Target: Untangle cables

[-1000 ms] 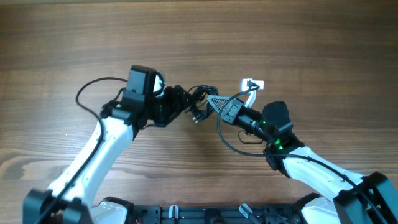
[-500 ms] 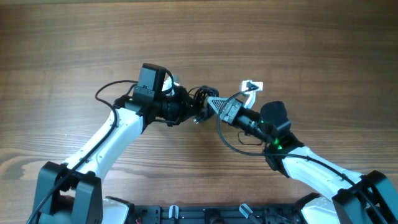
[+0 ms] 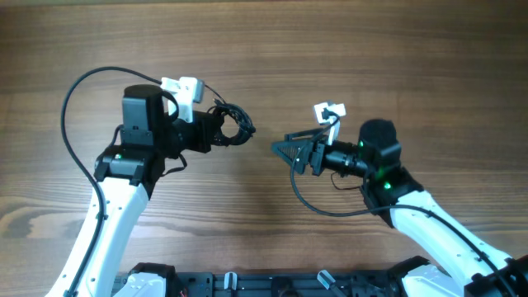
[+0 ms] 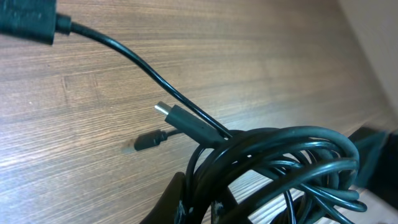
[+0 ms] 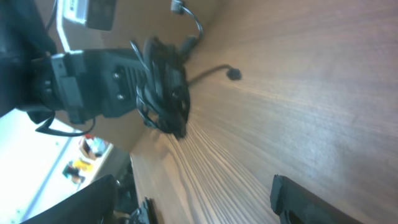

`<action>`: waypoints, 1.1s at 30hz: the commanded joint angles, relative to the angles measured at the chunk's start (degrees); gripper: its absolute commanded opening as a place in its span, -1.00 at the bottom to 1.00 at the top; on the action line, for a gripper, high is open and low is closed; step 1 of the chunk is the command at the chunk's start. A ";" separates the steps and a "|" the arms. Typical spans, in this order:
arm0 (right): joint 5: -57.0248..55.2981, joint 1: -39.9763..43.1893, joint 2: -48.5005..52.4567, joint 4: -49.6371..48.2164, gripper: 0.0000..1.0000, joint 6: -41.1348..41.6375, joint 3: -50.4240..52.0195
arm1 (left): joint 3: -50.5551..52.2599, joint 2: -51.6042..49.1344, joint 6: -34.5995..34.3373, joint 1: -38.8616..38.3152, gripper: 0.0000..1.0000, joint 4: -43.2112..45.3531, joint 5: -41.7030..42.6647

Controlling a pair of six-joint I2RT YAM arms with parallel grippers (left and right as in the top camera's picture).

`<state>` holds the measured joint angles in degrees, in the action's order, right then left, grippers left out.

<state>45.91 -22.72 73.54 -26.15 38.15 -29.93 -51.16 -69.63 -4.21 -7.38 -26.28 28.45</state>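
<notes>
While the left gripper (image 3: 216, 132) pinches the tangled bundle of thin black cables (image 3: 238, 125), likely anchoring it | right gripper (image 3: 283, 149) spread, empty | middle of wooden desk (image 3: 371, 49)

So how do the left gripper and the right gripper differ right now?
The left gripper is shut on the coiled cable bundle; the right gripper stands open and holds nothing. In the overhead view the left gripper points rightward, the right gripper leftward, so they face each other across a gap. Both are dark two-finger grippers over the wooden table.
</notes>
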 commanded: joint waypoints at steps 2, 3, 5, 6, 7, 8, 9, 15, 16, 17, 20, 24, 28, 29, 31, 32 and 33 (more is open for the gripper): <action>-5.51 0.07 -0.81 21.44 0.58 -23.30 -13.64 | -0.17 -0.13 5.27 -2.64 -0.92 -1.53 -2.62; -8.74 -0.11 -0.81 29.11 0.56 -27.71 -18.16 | -0.17 -0.13 5.01 -2.93 -0.92 -1.90 -2.62; -14.19 -2.67 -0.81 38.75 0.50 -33.14 -24.81 | -0.17 -0.33 1.38 -2.91 -0.92 -2.34 -4.31; -18.23 -5.68 -0.81 42.07 0.49 -36.11 -27.19 | -0.17 -0.66 0.00 -2.91 -0.92 -2.34 -4.76; -23.15 -9.11 -0.81 43.25 0.48 -38.69 -28.02 | -0.17 -1.20 -1.27 -2.91 -0.92 -2.49 -4.68; -28.96 -12.79 -0.79 43.41 0.48 -41.11 -28.02 | -0.17 -1.62 -2.16 -2.91 -0.92 -2.89 -4.70; -34.03 -15.56 -0.48 43.41 0.47 -42.86 -28.00 | -0.17 -2.03 -2.29 -2.91 -0.92 -3.58 -4.70; -43.54 -23.61 6.60 42.88 0.29 -46.14 -28.02 | -0.22 -3.15 -2.23 -2.91 -0.92 -11.76 -3.74; -43.21 -23.61 7.32 42.91 0.24 -46.10 -28.02 | -0.22 -3.15 -2.25 -2.91 -0.92 -11.96 -2.75; -42.03 -23.61 7.89 42.95 0.17 -46.05 -28.02 | -0.22 -3.15 -2.27 -2.91 -0.92 -11.96 -1.90; -38.10 -23.61 9.29 44.04 -0.03 -45.42 -28.00 | -0.22 -3.15 -2.95 -2.91 -0.92 -11.96 -0.37; -37.92 -23.61 11.52 46.12 -0.38 -44.92 -27.96 | -0.22 -3.15 -6.45 -2.91 -0.92 -11.91 -0.39; -41.75 -22.99 11.30 44.61 -0.91 -31.63 -28.04 | -0.22 -3.15 -16.63 -2.51 -0.92 -12.50 -8.07; -43.01 -22.32 10.12 45.22 -0.91 -27.23 -28.06 | -0.22 -3.15 -20.65 -1.77 -0.92 -13.40 -13.46; -42.25 -19.10 5.77 47.15 -0.91 -18.45 -28.04 | -0.22 -3.15 -26.58 2.51 -0.92 -14.38 -18.91; -39.28 -16.96 3.74 47.28 -0.91 -15.39 -28.02 | -0.22 -3.15 -29.20 5.35 -0.92 -14.25 -18.45; -36.61 -15.32 2.27 47.04 -0.91 -13.49 -28.02 | -0.22 -3.15 -32.52 8.44 -0.92 -14.23 -17.64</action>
<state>8.43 -43.99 82.35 19.05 14.06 -57.28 -51.07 -72.88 -25.36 -8.19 -40.69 22.33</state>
